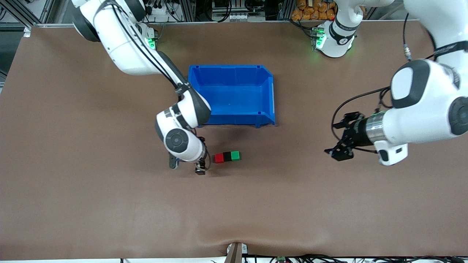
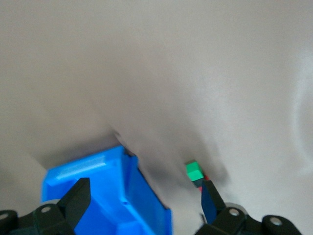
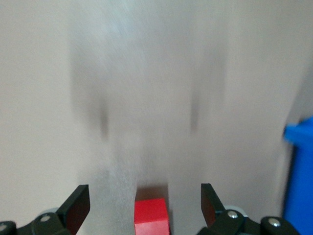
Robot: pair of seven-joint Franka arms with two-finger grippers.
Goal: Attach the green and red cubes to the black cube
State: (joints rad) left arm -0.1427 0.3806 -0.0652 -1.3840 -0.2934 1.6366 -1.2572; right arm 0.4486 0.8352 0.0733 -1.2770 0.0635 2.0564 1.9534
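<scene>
Cubes red point(image 1: 219, 157), black point(image 1: 227, 156), green point(image 1: 235, 155) form 1 row lengthwise along the table; both jaws apart.

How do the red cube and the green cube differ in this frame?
The red cube sits at the row's end toward the right arm; the green cube sits at the end toward the left arm. The open right gripper is right beside the red cube, while the open left gripper is well away from the green cube. Both look the same size and both touch the black cube between them.
</scene>
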